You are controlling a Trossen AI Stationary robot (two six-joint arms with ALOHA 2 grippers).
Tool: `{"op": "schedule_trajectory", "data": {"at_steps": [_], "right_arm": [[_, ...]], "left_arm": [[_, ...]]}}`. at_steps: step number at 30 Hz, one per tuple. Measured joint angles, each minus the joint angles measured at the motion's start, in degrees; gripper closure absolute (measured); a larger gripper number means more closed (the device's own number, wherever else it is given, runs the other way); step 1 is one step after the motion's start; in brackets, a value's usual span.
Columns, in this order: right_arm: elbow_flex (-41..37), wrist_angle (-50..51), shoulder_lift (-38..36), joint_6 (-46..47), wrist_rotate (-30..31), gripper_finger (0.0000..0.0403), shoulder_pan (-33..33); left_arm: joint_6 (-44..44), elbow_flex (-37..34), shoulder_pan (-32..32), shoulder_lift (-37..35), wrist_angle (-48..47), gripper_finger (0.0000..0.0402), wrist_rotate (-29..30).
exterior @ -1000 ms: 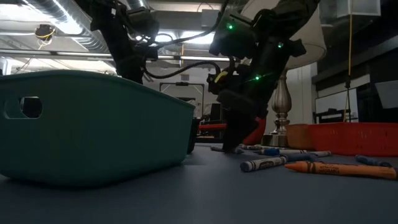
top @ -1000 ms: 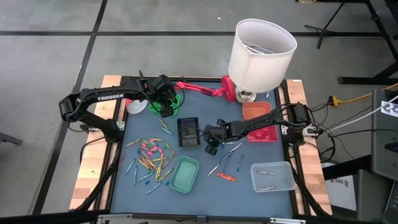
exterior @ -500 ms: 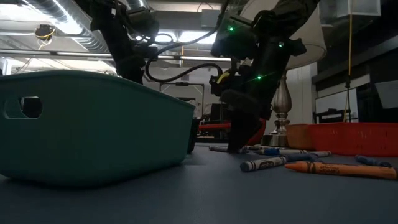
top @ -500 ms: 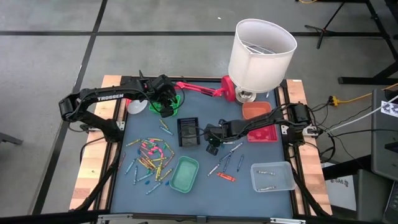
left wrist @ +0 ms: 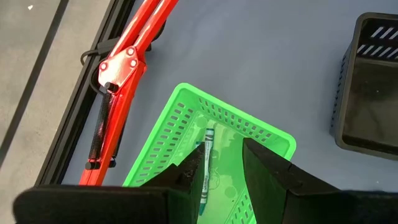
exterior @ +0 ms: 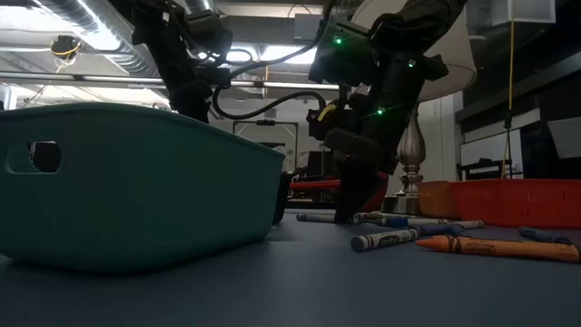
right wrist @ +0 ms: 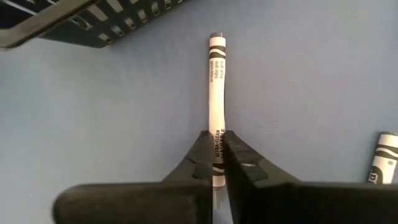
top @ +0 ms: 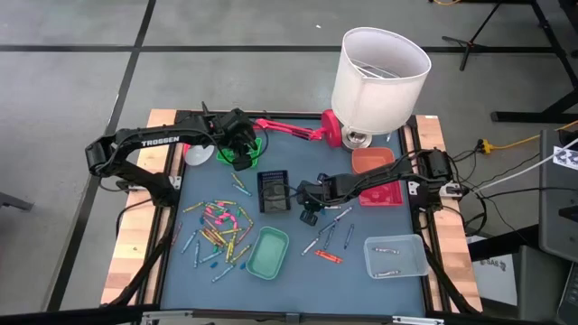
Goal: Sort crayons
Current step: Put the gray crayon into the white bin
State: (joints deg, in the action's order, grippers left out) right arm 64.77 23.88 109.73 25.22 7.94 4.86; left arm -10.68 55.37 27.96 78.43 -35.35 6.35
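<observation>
A silvery-white crayon [right wrist: 216,93] lies on the blue mat beside the dark tray [top: 274,191]. My right gripper [right wrist: 219,155] is down at the mat there and shut on it; the high view shows this gripper [top: 308,215] mid-table. My left gripper [left wrist: 217,171] hangs open over the green tray [left wrist: 186,124] at the far left. A green crayon [left wrist: 206,163] shows between its fingers, lying in that tray. Many more crayons [top: 217,230] lie loose on the mat at the near left, and a few others [top: 330,236] near my right gripper. My right gripper pinches the silvery-white crayon between its two fingertips, on the crayon's two sides near one end [right wrist: 217,135]. The fingers come steeply from above and stand across it. The crayon lies flat on the mat, and its free end points toward the dark tray.
A teal tray [top: 268,252] stands at the near middle and a clear tray [top: 396,256] at the near right. A red tray [top: 384,192] and an orange one [top: 372,159] sit at the right. A lamp with a white shade [top: 379,77] and a red lamp arm [top: 289,128] stand at the far edge.
My right gripper has shut on the silvery-white crayon while staying at the same spot on the mat. The crayon has shifted slightly along the mat and remains lying down.
</observation>
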Motion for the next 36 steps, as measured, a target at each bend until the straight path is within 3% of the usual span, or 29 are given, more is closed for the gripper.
{"op": "schedule_trajectory", "data": {"at_steps": [8, 18, 24, 29, 36], "right_arm": [[-0.37, 2.31, -2.89, -0.91, -1.79, 0.0394, 0.0], [-0.17, 10.67, -13.38, -1.4, -13.71, 0.0392, 0.04], [-0.14, 14.78, -20.44, -1.05, -19.38, 0.0393, 3.14], [-0.11, 18.17, -25.01, 0.78, -19.39, 0.039, 9.86], [-0.07, 27.75, -27.19, 7.85, -11.98, 0.0389, 20.79]], "left_arm": [[-0.41, 0.0, -0.79, -0.44, -0.13, 0.031, -0.04], [-0.09, 0.03, -2.33, -3.97, -3.89, 0.031, -0.18], [2.88, 0.07, -5.15, -6.63, -8.82, 0.031, -4.21], [6.15, 0.04, -8.7, -7.17, -13.05, 0.031, -7.7], [10.5, 0.02, -14.6, -7.15, -14.64, 0.031, -7.82]]}}
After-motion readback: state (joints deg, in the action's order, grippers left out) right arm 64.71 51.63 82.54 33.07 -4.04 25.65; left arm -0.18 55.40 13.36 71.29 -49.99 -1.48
